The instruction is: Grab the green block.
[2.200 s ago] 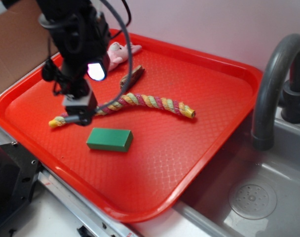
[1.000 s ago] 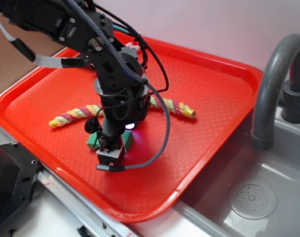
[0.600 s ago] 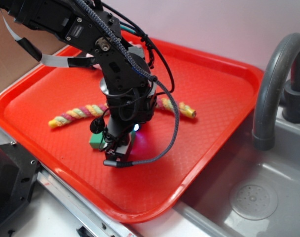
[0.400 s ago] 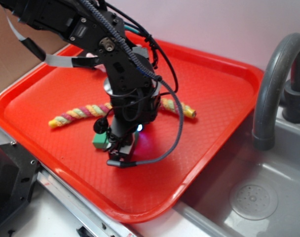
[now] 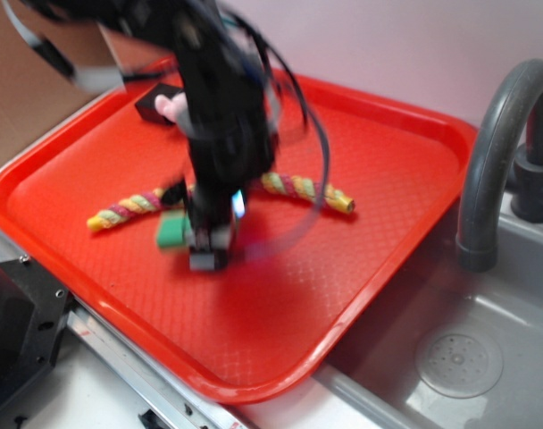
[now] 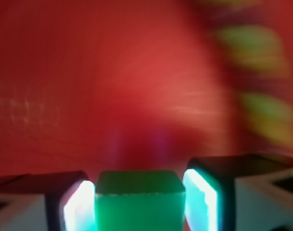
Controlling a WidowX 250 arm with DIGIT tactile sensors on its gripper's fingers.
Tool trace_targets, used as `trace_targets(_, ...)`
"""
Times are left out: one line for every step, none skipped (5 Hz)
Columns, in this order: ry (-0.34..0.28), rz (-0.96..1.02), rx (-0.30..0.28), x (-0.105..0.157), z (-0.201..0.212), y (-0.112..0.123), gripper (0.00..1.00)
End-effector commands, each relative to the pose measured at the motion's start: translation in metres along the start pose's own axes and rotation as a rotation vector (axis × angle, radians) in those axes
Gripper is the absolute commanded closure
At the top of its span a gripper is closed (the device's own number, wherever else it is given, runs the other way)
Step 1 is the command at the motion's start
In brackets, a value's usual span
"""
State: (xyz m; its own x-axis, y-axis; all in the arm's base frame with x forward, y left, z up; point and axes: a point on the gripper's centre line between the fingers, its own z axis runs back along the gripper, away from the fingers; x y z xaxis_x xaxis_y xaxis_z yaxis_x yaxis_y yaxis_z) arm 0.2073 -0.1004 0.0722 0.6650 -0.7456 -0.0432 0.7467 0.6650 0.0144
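Note:
The green block (image 5: 171, 232) hangs a little above the red tray (image 5: 388, 170), sticking out to the left of my gripper (image 5: 203, 248), which is shut on it. The arm is motion-blurred in the exterior view. Seen from the wrist, the green block (image 6: 139, 202) fills the gap between the two lit pads (image 6: 81, 207) of my gripper (image 6: 139, 192), with blurred red tray beneath.
A braided multicoloured rope (image 5: 298, 189) lies across the tray behind the arm. A small black block (image 5: 154, 100) and a pink soft toy (image 5: 171, 106) sit at the tray's far left corner. A grey faucet (image 5: 495, 143) and sink (image 5: 459, 357) stand to the right.
The gripper came down over the green block, shut on it, and now rises with it; the block has left the tray surface and shifted up and left.

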Motion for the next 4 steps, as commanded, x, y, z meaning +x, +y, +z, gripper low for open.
trace_targets(-0.14, 0.356, -0.013, -0.028, 0.102, 0.018, 1.0)
trace_targets(-0.173, 0.559, 0.005, -0.057, 0.141, 0.011, 1.0)
trace_targets(-0.191, 0.639, 0.033, -0.065, 0.147, 0.005, 1.0)
trace_targets(-0.119, 0.647, 0.015, -0.062, 0.145, 0.007, 1.0)
